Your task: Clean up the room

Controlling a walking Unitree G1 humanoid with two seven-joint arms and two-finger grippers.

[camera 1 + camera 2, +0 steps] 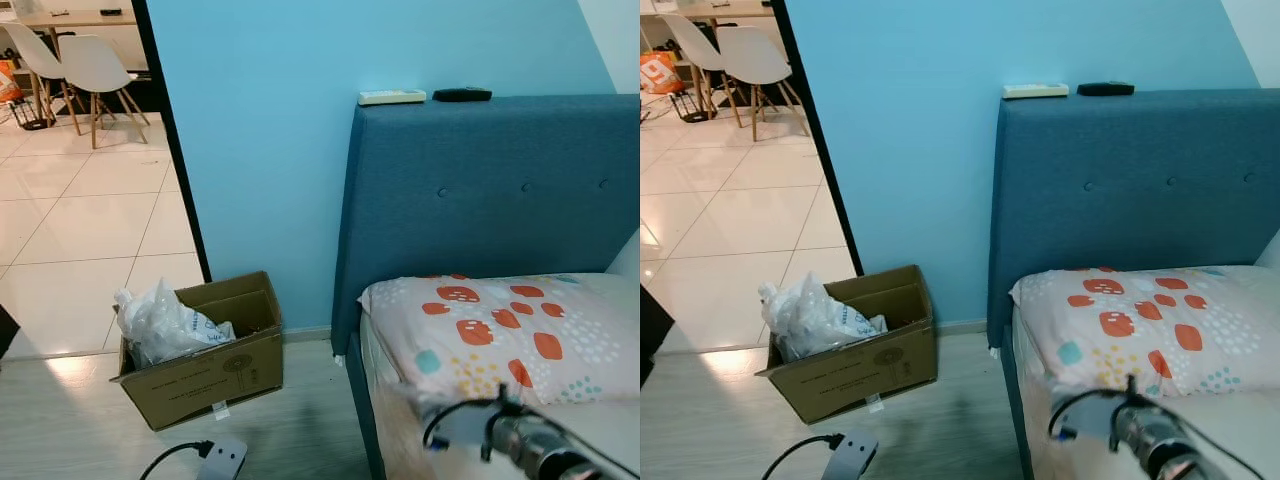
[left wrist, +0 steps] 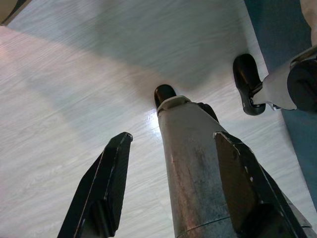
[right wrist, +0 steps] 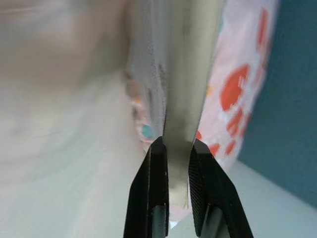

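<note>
Bedding, a pale sheet fold (image 3: 181,74) pinched edge-on between the pressed-together black fingers (image 3: 151,198) of the right gripper (image 3: 173,148), rises from the fingertips toward 12 o'clock in the right wrist view, blurred. Beside it, toward 2 o'clock, lies the white pillow with orange and teal spots (image 1: 500,335), resting on the mattress against the dark blue upholstered headboard (image 1: 490,190). In the head view the right arm (image 1: 530,440), silver with black cable, sits at 5 o'clock over the bed edge. On the headboard's top ledge rest a white remote control (image 1: 392,97) and, just beside it, a black remote control (image 1: 462,94).

The left gripper (image 2: 171,144) points down at the pale wood-grain floor (image 2: 64,89), its two black fingers (image 2: 106,183) spread apart; between them shows a silver cylindrical robot leg (image 2: 193,163).

At 8 o'clock in the head view an open brown cardboard box (image 1: 215,365) stands on the floor near the light blue wall (image 1: 270,150), holding crumpled clear plastic bags (image 1: 160,325). A white power strip with black cord (image 1: 222,458) lies just below the box. White chairs (image 1: 95,65) stand on the tiled floor beyond the doorway at 11 o'clock.
</note>
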